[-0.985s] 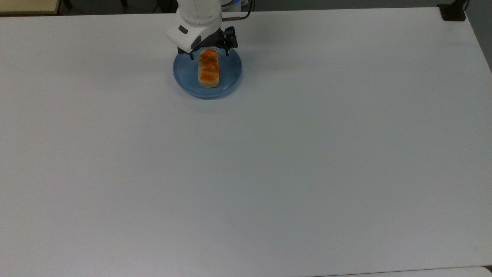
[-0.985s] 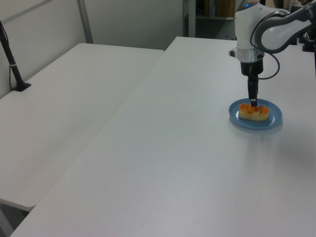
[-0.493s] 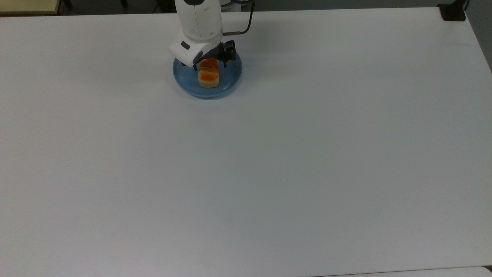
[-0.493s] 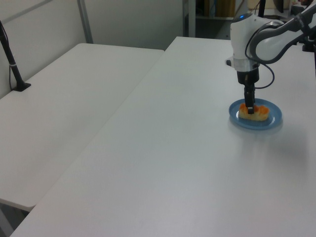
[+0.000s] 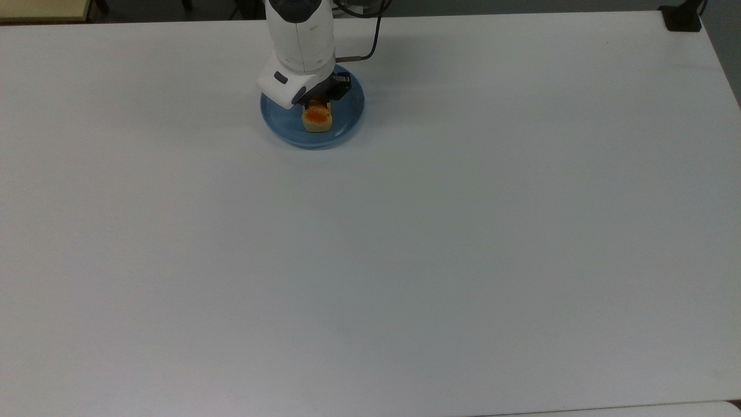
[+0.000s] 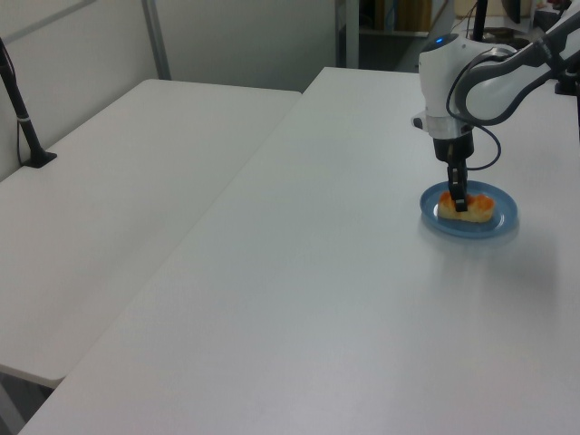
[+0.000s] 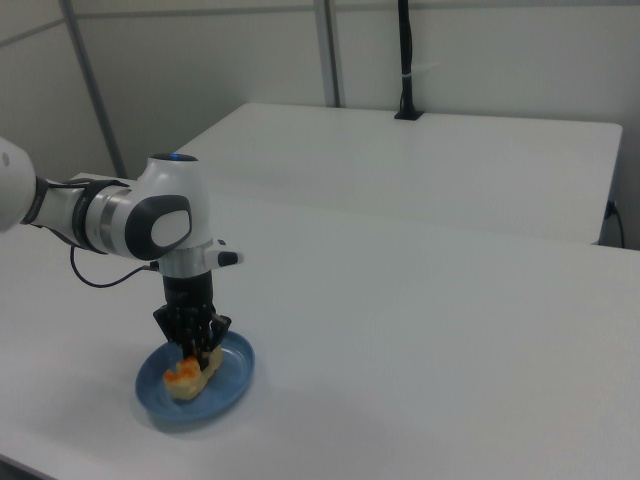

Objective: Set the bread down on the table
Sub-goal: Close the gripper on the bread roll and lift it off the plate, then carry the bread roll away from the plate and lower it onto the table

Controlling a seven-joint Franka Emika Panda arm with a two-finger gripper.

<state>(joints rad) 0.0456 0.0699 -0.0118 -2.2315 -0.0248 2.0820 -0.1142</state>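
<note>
Grasp step: jaws down at the bread on the plate.

One bread (image 5: 317, 120) lies on one blue plate (image 5: 349, 117) at the far side of the white surface (image 5: 405, 243). The gripper (image 7: 195, 345) straddles it; whether it already pinches, I cannot tell. Next, likely: clamp, lift, set down beside the plate.

No legible text, labels, brands, numbers or signs were observed on any surface, whether below the jaws, beside them, or farther off.
</note>
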